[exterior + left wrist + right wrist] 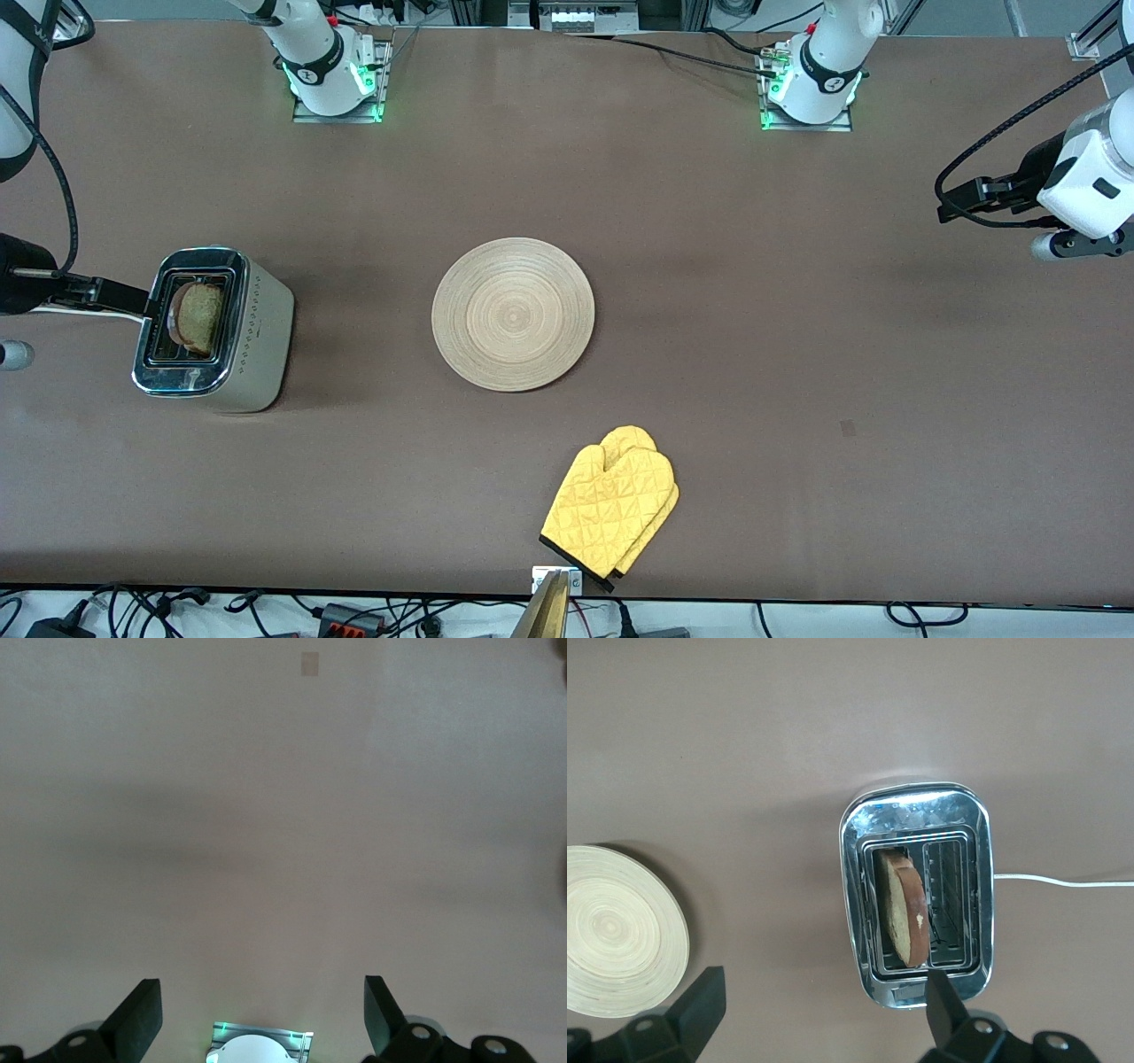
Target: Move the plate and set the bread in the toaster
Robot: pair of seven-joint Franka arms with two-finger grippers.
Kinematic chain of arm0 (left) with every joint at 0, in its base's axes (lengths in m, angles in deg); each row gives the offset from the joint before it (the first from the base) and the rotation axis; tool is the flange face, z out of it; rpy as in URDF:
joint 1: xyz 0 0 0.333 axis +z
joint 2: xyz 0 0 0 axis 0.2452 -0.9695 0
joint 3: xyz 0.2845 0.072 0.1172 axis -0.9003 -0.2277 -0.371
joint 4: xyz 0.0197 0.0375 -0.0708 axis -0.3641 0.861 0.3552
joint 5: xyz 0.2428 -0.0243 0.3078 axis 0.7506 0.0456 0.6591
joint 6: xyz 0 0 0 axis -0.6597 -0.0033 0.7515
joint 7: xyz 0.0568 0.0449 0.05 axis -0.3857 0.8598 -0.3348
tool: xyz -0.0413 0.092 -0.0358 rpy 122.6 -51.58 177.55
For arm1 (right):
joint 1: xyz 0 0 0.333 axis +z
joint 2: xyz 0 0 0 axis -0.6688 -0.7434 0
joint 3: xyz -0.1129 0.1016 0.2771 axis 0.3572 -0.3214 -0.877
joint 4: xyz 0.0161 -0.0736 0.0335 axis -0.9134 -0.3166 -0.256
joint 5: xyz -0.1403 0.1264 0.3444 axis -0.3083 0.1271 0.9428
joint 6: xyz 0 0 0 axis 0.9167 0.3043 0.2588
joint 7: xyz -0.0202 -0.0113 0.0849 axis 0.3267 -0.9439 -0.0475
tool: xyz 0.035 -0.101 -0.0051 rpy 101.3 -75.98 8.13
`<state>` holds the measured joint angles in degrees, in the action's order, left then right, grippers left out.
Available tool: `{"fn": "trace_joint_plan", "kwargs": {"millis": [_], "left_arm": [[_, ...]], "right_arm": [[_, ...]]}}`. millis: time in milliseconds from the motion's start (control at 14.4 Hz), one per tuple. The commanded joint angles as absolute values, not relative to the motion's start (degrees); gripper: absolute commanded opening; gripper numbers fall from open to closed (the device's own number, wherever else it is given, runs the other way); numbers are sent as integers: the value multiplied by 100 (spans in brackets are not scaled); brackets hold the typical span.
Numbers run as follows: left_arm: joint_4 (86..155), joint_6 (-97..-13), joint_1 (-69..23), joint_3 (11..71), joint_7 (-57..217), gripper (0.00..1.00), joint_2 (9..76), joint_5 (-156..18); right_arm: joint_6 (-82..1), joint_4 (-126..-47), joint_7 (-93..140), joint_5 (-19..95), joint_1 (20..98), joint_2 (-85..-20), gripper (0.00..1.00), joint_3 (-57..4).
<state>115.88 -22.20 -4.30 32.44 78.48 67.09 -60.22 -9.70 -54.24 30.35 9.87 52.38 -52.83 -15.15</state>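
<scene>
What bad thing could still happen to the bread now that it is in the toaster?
The bread leans at a slant in its slot of the toaster and sticks up, so it might jam rather than drop in. The open right gripper hangs high up near the toaster; a careless move could bump the slice or the white cord. The open left gripper waits over bare table.

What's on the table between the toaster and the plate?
Nothing: the front view shows only bare table between the toaster and the plate.
</scene>
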Motion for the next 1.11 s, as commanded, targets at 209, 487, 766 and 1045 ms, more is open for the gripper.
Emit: {"fn": "trace_joint_plan", "kwargs": {"millis": [209, 487, 766, 1045], "left_arm": [[11690, -2186, -426, 3224, 7900, 100, 6840, -6094], [11690, -2186, -426, 3224, 7900, 100, 6840, -6094], [11690, -2186, -426, 3224, 7891, 100, 6840, -6094], [11690, -2186, -426, 3224, 7883, 100, 6840, -6094]], "right_arm": [[-1240, -5504, 2957, 850, 4613, -4982, 100, -2091], [-1669, -6126, 3054, 66, 3872, -4534, 100, -3237], [-1461, -6418, 2992, 40, 3855, -4305, 100, -3228], [-1986, -7881, 2948, -13, 3864, -3332, 100, -3228]]}}
